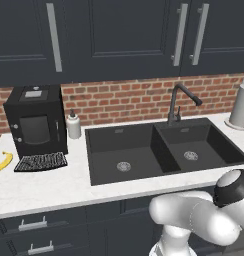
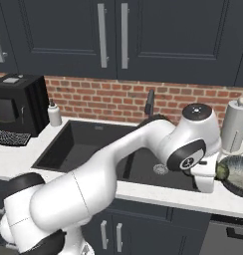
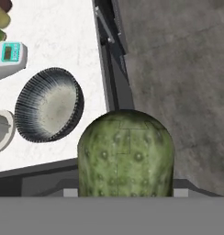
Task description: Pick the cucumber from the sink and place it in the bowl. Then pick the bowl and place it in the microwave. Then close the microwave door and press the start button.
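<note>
One cucumber (image 3: 126, 153) fills the near part of the hand view, gripped in the tool (image 2: 209, 175), just beside and not yet in the one bowl (image 3: 48, 104) on the white table (image 3: 63, 41). One black sink (image 1: 159, 147) has two basins. One coffee machine (image 1: 35, 120), one banana (image 1: 3, 161) and one soap bottle (image 1: 73, 125) stand under three cabinet handles, against red brick.
</note>
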